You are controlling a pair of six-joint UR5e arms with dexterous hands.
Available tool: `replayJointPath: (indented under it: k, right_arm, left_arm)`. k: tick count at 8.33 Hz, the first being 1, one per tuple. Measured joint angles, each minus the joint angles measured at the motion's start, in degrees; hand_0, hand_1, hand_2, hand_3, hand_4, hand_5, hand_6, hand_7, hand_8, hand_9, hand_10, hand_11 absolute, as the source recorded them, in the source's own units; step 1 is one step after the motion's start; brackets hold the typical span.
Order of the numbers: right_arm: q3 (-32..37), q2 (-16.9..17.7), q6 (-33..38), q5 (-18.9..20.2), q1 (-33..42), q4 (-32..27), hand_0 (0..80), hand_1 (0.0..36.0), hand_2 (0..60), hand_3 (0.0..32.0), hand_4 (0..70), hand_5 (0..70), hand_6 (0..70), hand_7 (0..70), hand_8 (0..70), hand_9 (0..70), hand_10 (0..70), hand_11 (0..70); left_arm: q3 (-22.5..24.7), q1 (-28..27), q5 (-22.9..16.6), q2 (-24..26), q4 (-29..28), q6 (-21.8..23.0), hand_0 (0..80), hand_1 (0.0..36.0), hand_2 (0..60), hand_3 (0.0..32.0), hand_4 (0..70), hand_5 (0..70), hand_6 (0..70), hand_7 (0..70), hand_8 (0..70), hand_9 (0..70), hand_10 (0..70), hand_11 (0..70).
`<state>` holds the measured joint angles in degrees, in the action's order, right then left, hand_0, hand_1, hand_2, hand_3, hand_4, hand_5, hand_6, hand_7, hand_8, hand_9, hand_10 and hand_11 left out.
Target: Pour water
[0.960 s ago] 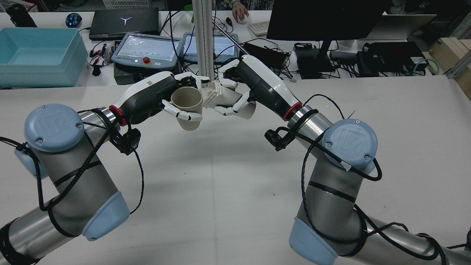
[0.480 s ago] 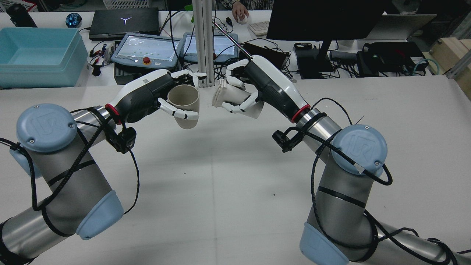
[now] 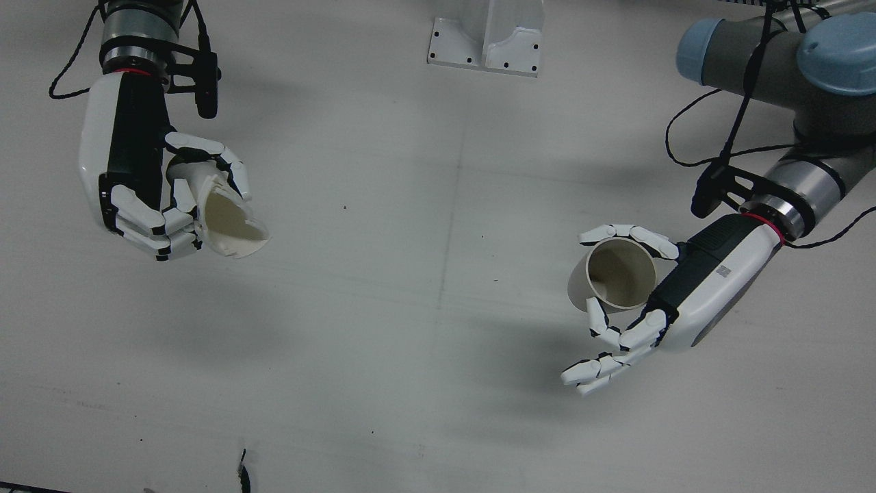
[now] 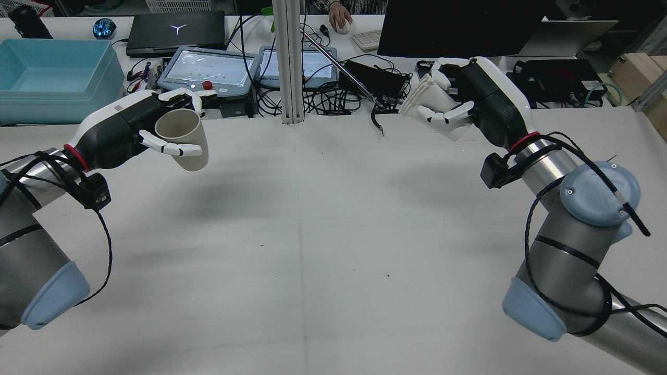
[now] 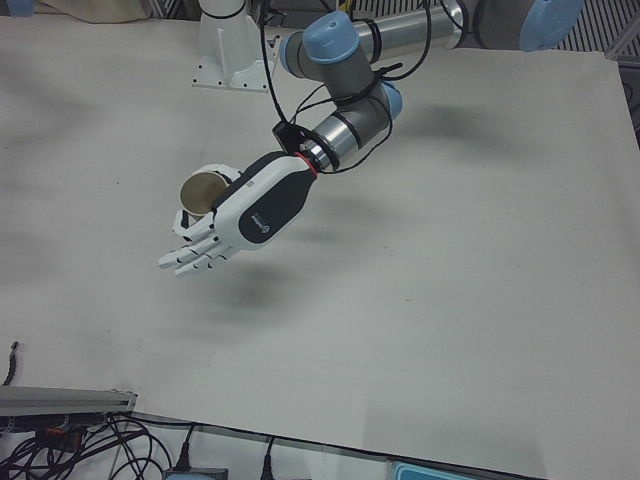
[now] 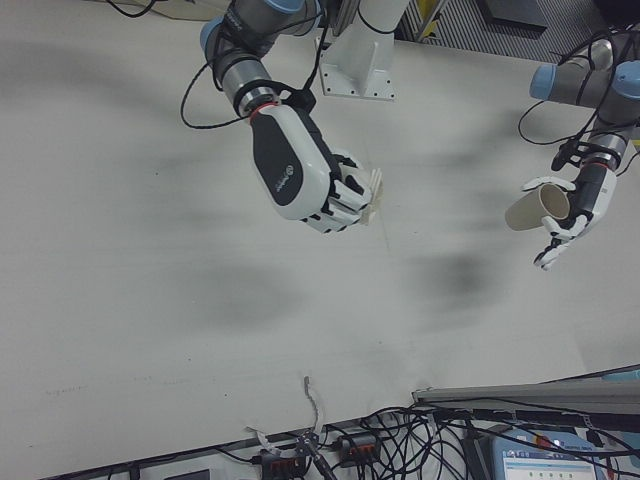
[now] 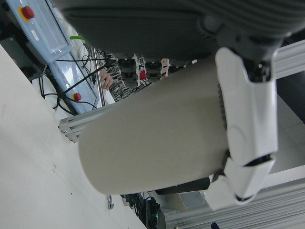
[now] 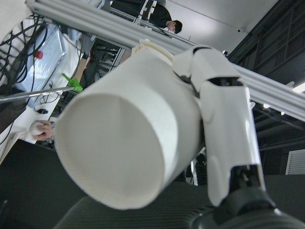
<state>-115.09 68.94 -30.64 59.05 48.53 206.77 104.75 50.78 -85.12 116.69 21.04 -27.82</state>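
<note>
Counter: a white surface spanning every fixed view; the rear view takes in the cluttered desk behind it, with a blue bin, two teach pendants and a person's hand on a mouse.
Left arm: cut off at the frame edge in the rear view; only its wrist section shows in the front view.
Right arm: elbow and forearm visible from behind; the left-front view misses it altogether.
Left robot hand: grasping a beige cup, held above the counter on the robot's left side, fingers wrapped round the wall.
Right robot hand: grasping a white cup, held aloft on the robot's right side.
Beige cup: tilted, its mouth open to the front view, where the inside looks dim; whether it holds water cannot be told. The left hand view shows only its outer wall.
White cup: tipped on its side, mouth visible from the front; the right hand view shows only its base and outer wall. Contents cannot be made out.
</note>
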Motion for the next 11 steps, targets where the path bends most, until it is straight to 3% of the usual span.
replayJointPath:
  k: [1, 3, 5, 8, 11]
  right_arm:
    - [0.11, 3.95, 1.34, 1.78, 2.99, -1.40, 80.0, 36.0, 60.0, 0.0, 25.9, 66.8, 53.1, 65.5, 51.3, 65.9, 57.9, 70.0]
    - [3.86, 12.07, 2.98, 5.76, 8.37, -11.91, 80.0, 36.0, 60.0, 0.0, 25.3, 66.4, 52.3, 64.6, 51.3, 65.9, 57.5, 70.0]
    - [14.67, 17.26, 7.12, 8.85, 12.15, -25.30, 80.0, 36.0, 60.0, 0.0, 24.8, 66.1, 51.9, 63.9, 51.6, 66.3, 58.1, 70.0]
    - [34.22, 19.38, 12.06, 9.51, 13.88, -42.49, 80.0, 36.0, 60.0, 0.0, 25.1, 66.3, 51.7, 63.4, 51.6, 66.4, 59.0, 70.0]
    - [44.65, 19.39, 12.42, 9.20, 14.24, -48.60, 80.0, 36.0, 60.0, 0.0, 22.3, 64.4, 50.0, 61.4, 50.8, 65.2, 59.3, 70.0]
  left_arm:
    - [0.08, 2.77, -0.42, -3.87, -3.11, 1.37, 52.4, 29.0, 55.4, 0.0, 18.1, 70.0, 10.5, 13.4, 7.2, 8.7, 7.3, 12.7]
    - [-0.26, 5.78, -0.69, -12.77, -10.90, 2.35, 51.7, 28.3, 54.8, 0.0, 17.8, 70.0, 10.3, 13.4, 7.1, 8.8, 7.3, 12.6]
    - [-1.34, 6.49, -0.62, -23.25, -20.50, 2.24, 52.0, 27.5, 52.1, 0.0, 18.2, 70.0, 10.3, 13.5, 7.2, 8.9, 7.3, 12.6]
    - [-7.18, 7.42, -0.29, -30.74, -32.01, 0.58, 52.2, 26.2, 47.0, 0.0, 18.8, 70.0, 9.2, 11.9, 6.8, 8.2, 6.9, 12.0]
    - [-15.43, 7.23, 1.54, -31.13, -41.33, -3.86, 52.1, 25.5, 44.9, 0.0, 19.6, 70.0, 9.8, 12.7, 6.9, 8.5, 7.1, 12.2]
